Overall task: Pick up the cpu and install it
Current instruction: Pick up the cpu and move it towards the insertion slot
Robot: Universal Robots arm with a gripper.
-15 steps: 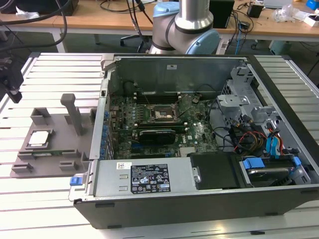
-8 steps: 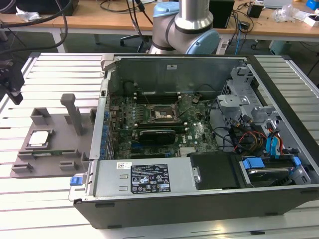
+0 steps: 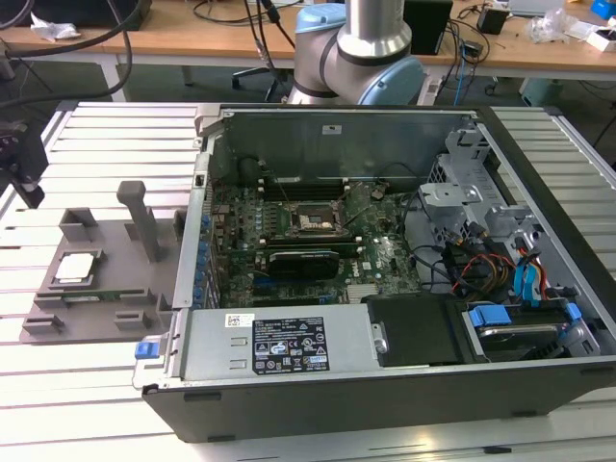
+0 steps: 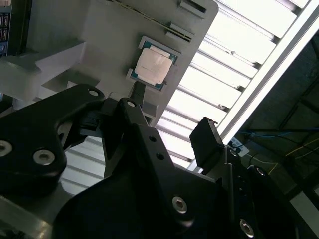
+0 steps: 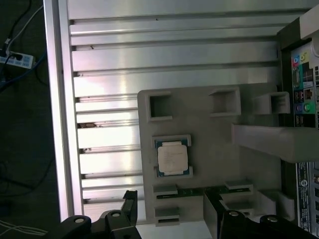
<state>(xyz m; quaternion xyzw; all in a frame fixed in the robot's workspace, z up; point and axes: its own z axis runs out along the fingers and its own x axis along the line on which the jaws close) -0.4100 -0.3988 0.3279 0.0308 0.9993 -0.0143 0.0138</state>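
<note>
We're working the pick, and nothing's lifted yet. At the exterior view's left edge the gripper point(image 3: 27, 188) is hanging over the slatted aluminium table point(image 3: 96, 135), jaws spread wide w/ nothing between them. In the first wrist view its dark fingers point(image 5: 130, 201) are sitting just off one edge of the grey fixture plate point(image 5: 209, 129).

Moving right, the cpu point(image 5: 173, 158) is lying flat, metal lid up, in a shallow square pocket of that plate. It's apart from the fingers and well outside the pc case point(image 3: 385, 404). Further right, inside the open case, the cpu socket point(image 3: 313, 219) is sitting on the motherboard point(image 3: 385, 260), w/ a long black expansion card point(image 3: 303, 260) just beside it.

We're judging the grasp as the tricky bit. The chip is thin and low pocket rims are hugging two of its sides. So we're wanting the fingers centred over it, squared to the free edges, coming down level and closing gently on the rim, not the lid. A tilted grip here prob. means a skewed seat in the socket.
</note>
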